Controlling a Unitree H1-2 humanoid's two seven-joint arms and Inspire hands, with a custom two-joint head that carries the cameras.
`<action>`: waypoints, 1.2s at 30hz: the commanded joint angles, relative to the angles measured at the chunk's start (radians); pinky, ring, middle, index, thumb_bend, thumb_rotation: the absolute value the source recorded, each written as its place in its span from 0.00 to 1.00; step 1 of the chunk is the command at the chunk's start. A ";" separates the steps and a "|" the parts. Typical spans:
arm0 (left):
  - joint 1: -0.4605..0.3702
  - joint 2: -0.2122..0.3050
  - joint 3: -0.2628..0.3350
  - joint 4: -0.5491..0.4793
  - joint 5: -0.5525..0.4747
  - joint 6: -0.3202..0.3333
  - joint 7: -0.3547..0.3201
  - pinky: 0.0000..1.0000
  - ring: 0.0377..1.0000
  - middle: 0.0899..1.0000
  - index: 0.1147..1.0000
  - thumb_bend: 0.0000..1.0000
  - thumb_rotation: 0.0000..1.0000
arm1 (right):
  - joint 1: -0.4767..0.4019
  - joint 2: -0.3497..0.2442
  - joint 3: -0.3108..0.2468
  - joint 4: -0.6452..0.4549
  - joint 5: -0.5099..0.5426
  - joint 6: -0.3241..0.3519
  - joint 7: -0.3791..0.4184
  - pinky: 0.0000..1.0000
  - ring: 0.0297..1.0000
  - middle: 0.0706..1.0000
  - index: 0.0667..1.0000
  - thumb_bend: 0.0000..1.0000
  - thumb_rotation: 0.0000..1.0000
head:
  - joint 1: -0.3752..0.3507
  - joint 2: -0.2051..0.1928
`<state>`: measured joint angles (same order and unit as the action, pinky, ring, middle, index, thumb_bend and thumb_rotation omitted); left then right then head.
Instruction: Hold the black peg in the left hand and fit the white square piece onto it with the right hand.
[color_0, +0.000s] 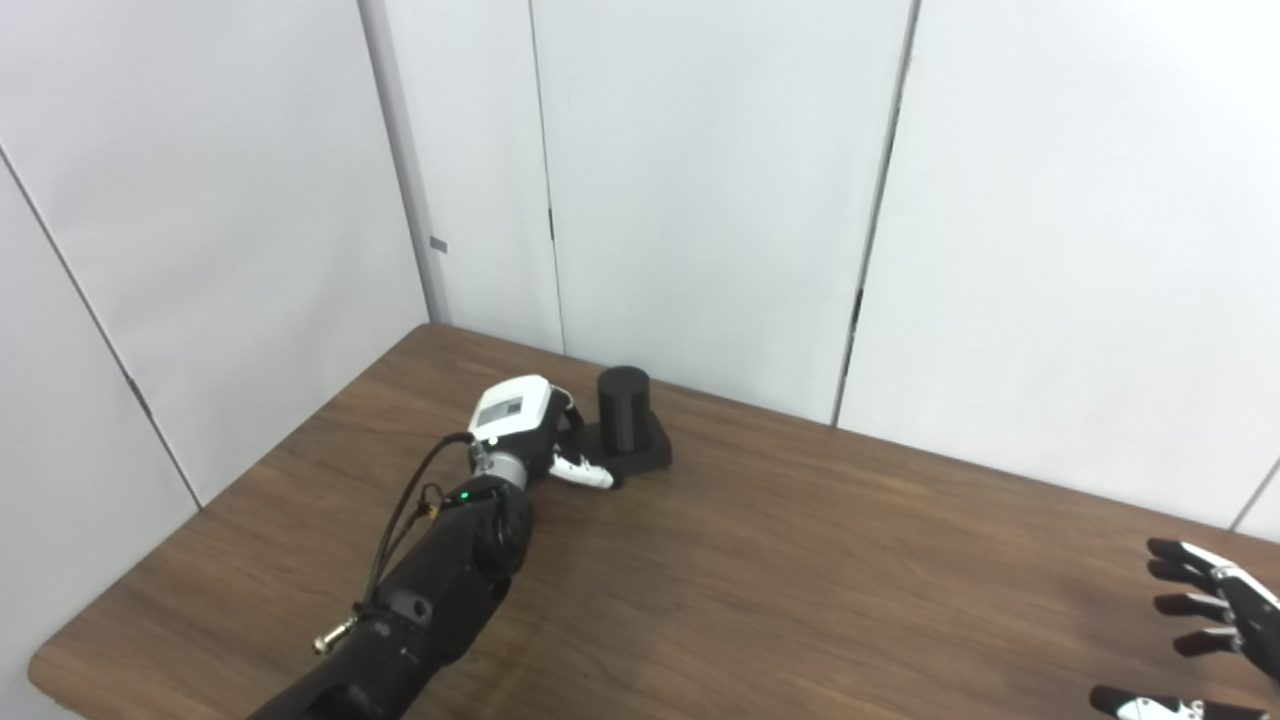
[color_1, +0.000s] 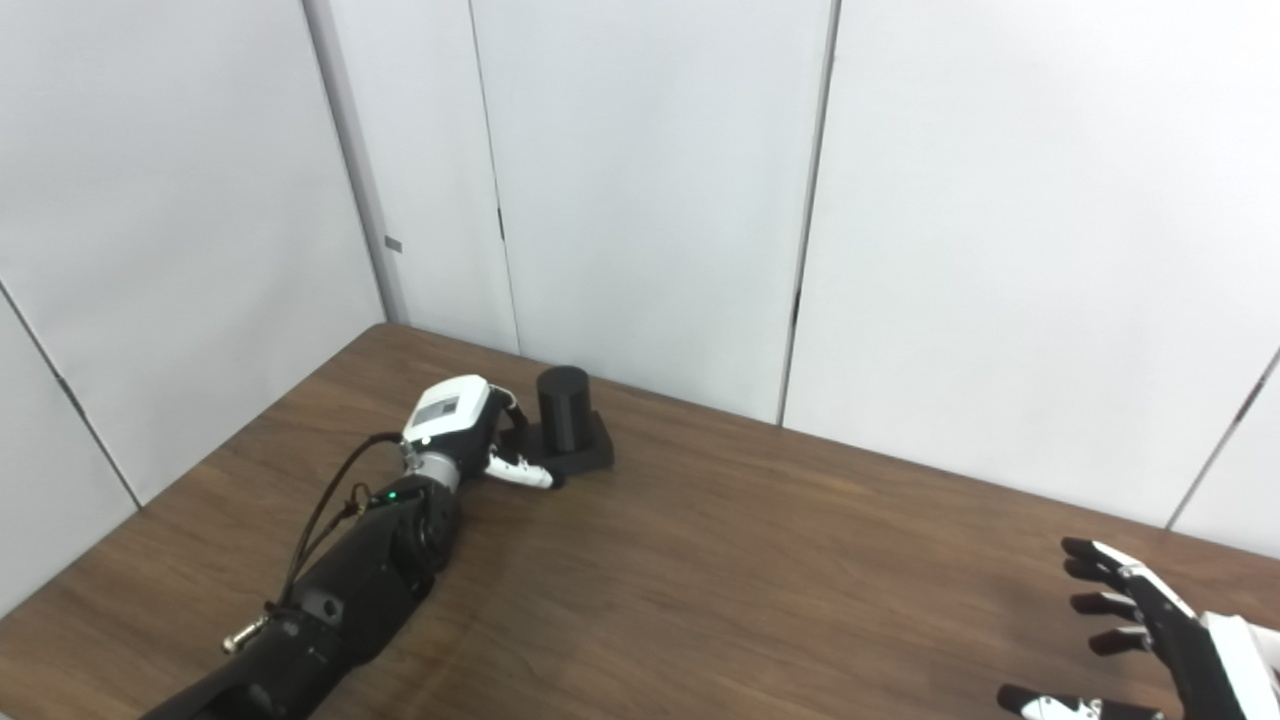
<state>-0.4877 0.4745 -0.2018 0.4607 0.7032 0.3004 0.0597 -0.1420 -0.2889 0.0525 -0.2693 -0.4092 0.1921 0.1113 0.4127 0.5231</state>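
Left eye view: upright black cylindrical peg on its square base (color_0: 624, 415) stands far-left on the wooden table (color_0: 800, 560), left hand (color_0: 525, 430) touching its near-left side, closure unclear; right hand (color_1: 1150, 640) splayed empty, well apart.

We see the peg (color_0: 623, 405) standing upright on its base (color_0: 645, 455) near the far left corner of the tabletop (color_0: 800, 560), close to the wall panels (color_0: 700, 180) behind it. The left robot hand (color_0: 535, 430) sits just left of the base, touching it. The right robot hand (color_1: 1150, 625) lies well apart, at the near right edge.
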 joint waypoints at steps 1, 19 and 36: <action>-0.011 0.025 -0.030 -0.031 -0.006 -0.051 -0.040 0.73 0.84 0.81 0.42 0.52 0.06 | -0.038 -0.005 -0.007 -0.022 -0.006 -0.006 -0.008 0.58 0.71 0.78 0.80 0.72 0.00 | -0.011 0.001; 0.060 0.011 -0.212 -0.240 -0.013 -0.308 -0.198 0.82 0.89 0.86 0.43 0.52 0.07 | -0.042 0.007 -0.015 0.012 0.027 -0.019 -0.024 0.66 0.77 0.84 0.83 0.68 0.00 | -0.100 0.032; 0.099 -0.093 -0.349 -0.269 0.057 -0.350 -0.218 0.87 0.89 0.87 0.43 0.52 0.08 | -0.050 0.010 -0.003 0.127 0.000 -0.148 -0.090 0.62 0.74 0.81 0.82 0.69 0.00 | -0.322 0.088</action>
<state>-0.4207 0.4071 -0.4937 0.1750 0.7229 -0.0143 -0.1170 -0.1516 -0.2782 0.0523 -0.1239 -0.4048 0.0956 0.0456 0.0906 0.6105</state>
